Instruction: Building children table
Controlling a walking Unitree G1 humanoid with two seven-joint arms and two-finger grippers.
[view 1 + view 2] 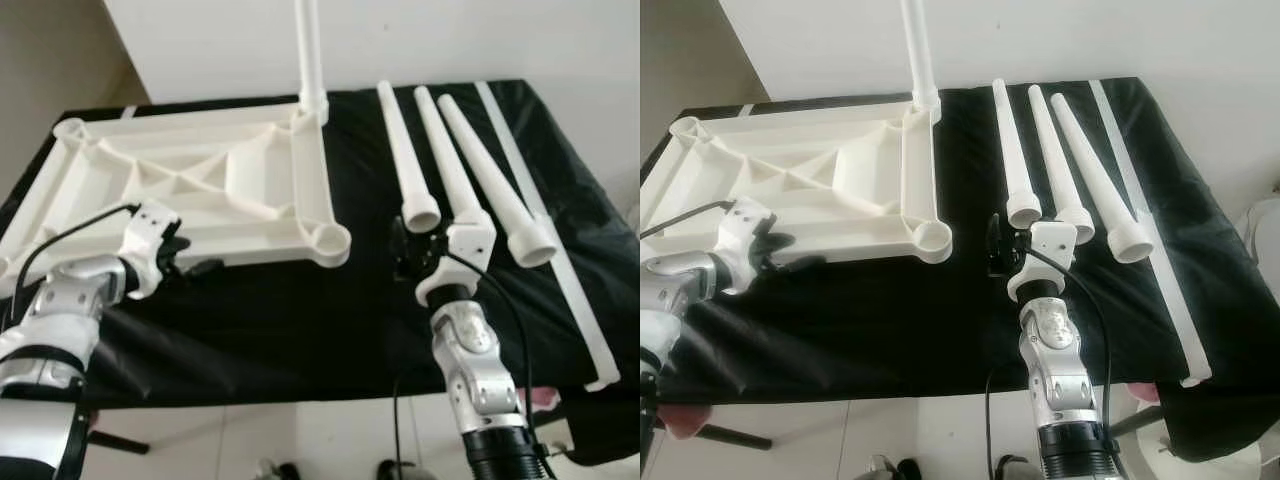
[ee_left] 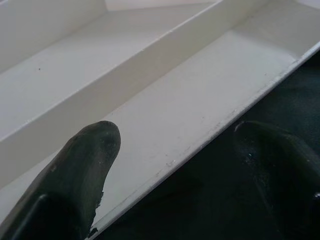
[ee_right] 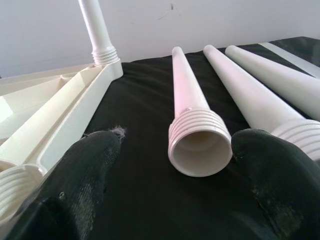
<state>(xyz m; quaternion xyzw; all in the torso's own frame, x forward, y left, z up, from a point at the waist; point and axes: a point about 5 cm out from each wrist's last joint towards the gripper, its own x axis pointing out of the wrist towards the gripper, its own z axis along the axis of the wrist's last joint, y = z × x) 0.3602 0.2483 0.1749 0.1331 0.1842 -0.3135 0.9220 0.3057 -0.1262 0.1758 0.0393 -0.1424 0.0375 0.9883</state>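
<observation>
Cut off at the top edge: upright leg (image 1: pixel 310 50), screwed into the far corner of the white table frame (image 1: pixel 200 180), well beyond both sets of jaws. Frame lying underside up on the black-clothed tabletop (image 1: pixel 300 330), its left corner lost past the picture's side. Partly covered by the right wrist housing: threaded end of the middle leg (image 1: pixel 450 160).

Left jaws spread wide, straddling the frame's near rim; one finger (image 2: pixel 85 165) over white plastic, the other over black cloth. Hard to tell whether either pad touches the rim.

Right jaws spread too, holding nothing, with the open threaded mouth of the nearest loose leg (image 3: pixel 192 125) just ahead and between the fingers (image 3: pixel 75 190). Third leg (image 1: pixel 490 170) just outside that, beside the middle one. Empty corner socket (image 1: pixel 330 240) close on the inner side of the right jaws. Long white strip (image 1: pixel 550 230) farthest out, near end over the tabletop's edge.
</observation>
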